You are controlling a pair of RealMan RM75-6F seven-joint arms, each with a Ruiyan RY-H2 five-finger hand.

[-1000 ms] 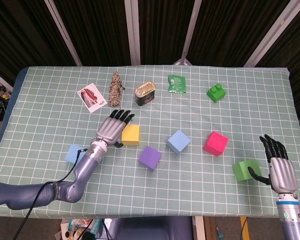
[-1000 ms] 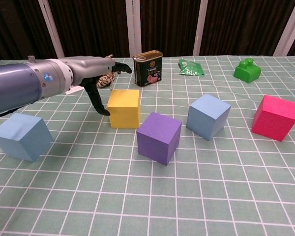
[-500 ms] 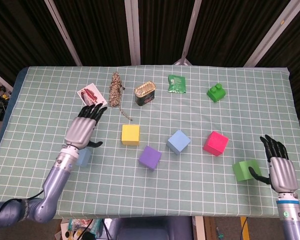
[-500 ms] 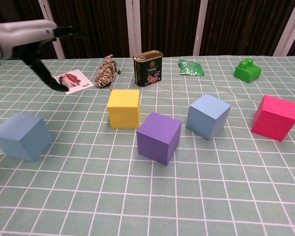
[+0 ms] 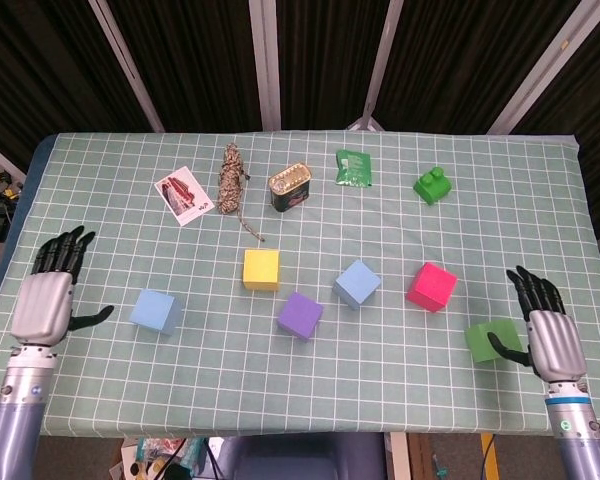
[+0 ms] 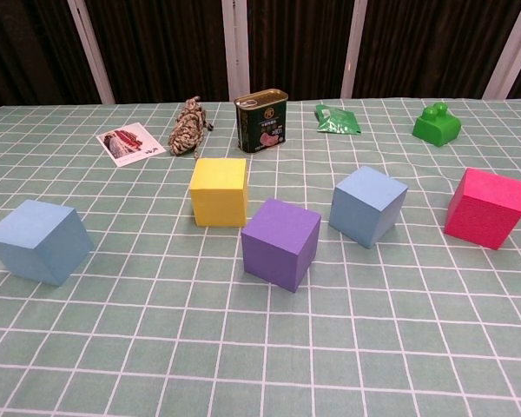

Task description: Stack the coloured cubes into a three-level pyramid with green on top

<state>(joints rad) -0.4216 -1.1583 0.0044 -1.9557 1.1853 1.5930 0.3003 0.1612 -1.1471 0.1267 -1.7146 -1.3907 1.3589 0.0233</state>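
Nothing is stacked yet, so the pyramid could easily go wrong: a cube set down crooked could slide off. The left robot hand (image 5: 42, 305) has its fingers apart and holds nothing. The pale blue cube (image 5: 157, 311) sits on the checked green desk (image 5: 100, 210) just to its right, not touching. The right robot hand (image 5: 546, 338) is empty too, fingers spread. The green foam cube (image 5: 491, 340) lies just to its left, and its thumb could bump the cube away. The yellow cube (image 5: 261, 269), purple cube (image 5: 300, 315), second blue cube (image 5: 357, 283) and pink cube (image 5: 431, 286) lie between the two hands.

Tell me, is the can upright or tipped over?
Upright. The can stands on its base, lid on top, label facing the chest camera.
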